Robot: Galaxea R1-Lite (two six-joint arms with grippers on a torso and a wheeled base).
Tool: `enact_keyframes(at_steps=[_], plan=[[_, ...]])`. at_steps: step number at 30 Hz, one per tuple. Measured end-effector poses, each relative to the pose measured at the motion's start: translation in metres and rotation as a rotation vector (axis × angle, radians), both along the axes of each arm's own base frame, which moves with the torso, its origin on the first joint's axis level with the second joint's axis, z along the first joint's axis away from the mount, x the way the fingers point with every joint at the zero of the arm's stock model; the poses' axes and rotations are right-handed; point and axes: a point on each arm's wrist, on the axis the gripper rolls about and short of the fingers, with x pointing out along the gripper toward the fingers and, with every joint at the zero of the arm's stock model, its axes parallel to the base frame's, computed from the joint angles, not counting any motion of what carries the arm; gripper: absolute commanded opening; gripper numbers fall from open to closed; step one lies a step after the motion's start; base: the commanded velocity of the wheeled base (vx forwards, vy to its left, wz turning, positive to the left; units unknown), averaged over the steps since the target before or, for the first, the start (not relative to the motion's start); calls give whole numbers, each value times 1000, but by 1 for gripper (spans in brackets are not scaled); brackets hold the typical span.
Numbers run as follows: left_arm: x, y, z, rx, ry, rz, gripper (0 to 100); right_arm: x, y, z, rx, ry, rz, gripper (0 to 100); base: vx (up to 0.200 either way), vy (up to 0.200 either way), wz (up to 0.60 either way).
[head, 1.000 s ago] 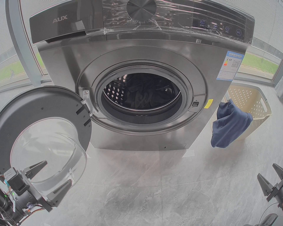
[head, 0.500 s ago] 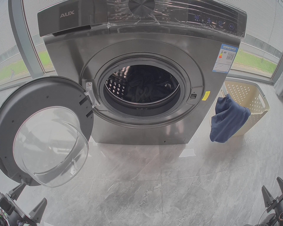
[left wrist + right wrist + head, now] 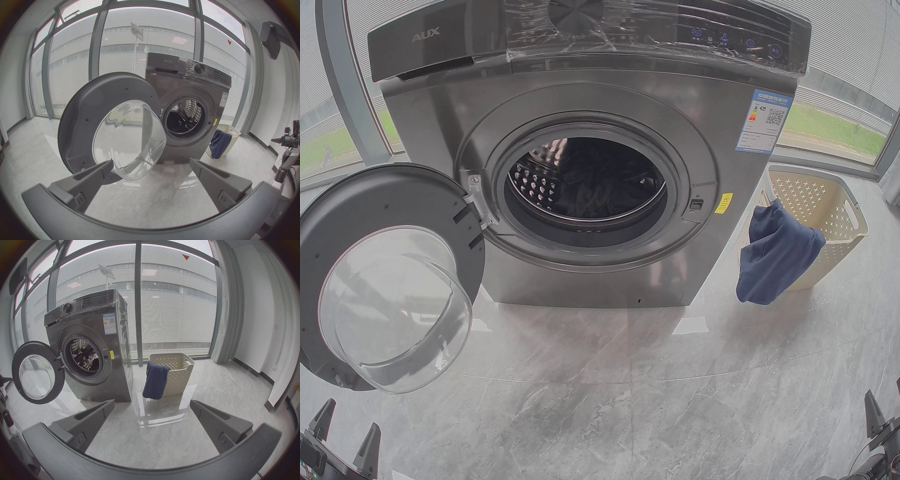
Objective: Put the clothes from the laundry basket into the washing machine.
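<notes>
The blue garment (image 3: 778, 253) hung over the rim of the laundry basket (image 3: 837, 206), just beside the washing machine (image 3: 700, 119) (whether more lay deeper in the basket we could not tell), while dark clothes (image 3: 594, 181) already sat in the drum behind the open door (image 3: 381, 200). We judged the job partly done, with at least that garment left to load. The left gripper (image 3: 150, 162) and the right gripper (image 3: 151, 402) hung low over the floor (image 3: 625, 387), well apart from the basket, fingers spread and empty.

Floor (image 3: 625, 400): you are looking at grey marbled tile.
Washing machine (image 3: 587, 284): it is standing directly on it.
Laundry basket (image 3: 832, 209): it is sitting just beside the machine.
</notes>
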Motion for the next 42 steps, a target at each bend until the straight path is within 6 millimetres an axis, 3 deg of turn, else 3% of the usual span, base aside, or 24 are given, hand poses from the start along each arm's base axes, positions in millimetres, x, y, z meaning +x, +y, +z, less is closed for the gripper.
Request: enact_keyframes(at_steps=[6, 12, 42], plan=[[-3, 0, -6, 52, 9, 44, 100, -3, 5, -4, -26, 2, 158, 100, 0, 0, 0], [-4, 1, -11, 88, 39, 57, 100, -5, 6, -8, -42, 6, 136, 100, 0, 0, 0], [-5, 1, -11, 77, 35, 54, 100, -6, 6, -7, -51, -21, 127, 100, 0, -200, 0]])
